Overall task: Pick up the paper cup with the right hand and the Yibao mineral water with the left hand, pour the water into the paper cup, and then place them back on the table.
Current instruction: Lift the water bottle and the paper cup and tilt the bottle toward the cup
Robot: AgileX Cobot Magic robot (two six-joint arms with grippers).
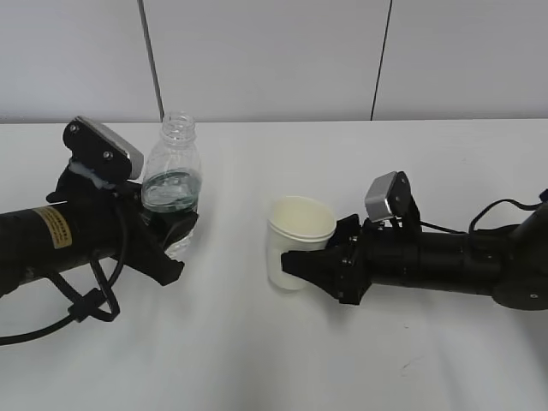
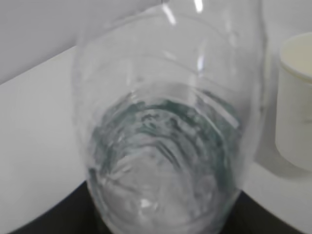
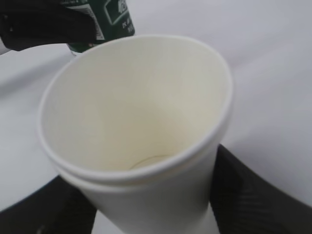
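Observation:
The Yibao mineral water (image 1: 172,171) stands upright and uncapped at the left, some water in it. My left hand (image 1: 175,238), the arm with the yellow sticker, is shut on its lower body. In the left wrist view the bottle (image 2: 165,122) fills the frame, with black fingers (image 2: 53,217) at its sides. The paper cup (image 1: 298,235) is at the middle of the table, looks empty and leans slightly. My right hand (image 1: 301,264) is shut on its lower wall. In the right wrist view the cup (image 3: 136,112) sits between black fingers (image 3: 256,195), with the bottle's green label (image 3: 109,17) behind.
The white table (image 1: 257,360) has a small dark scuff mark (image 1: 402,364) at the front right. A black cable (image 1: 60,330) loops under the left arm. A grey panelled wall runs along the table's far edge. The cup also shows at the right of the left wrist view (image 2: 295,97).

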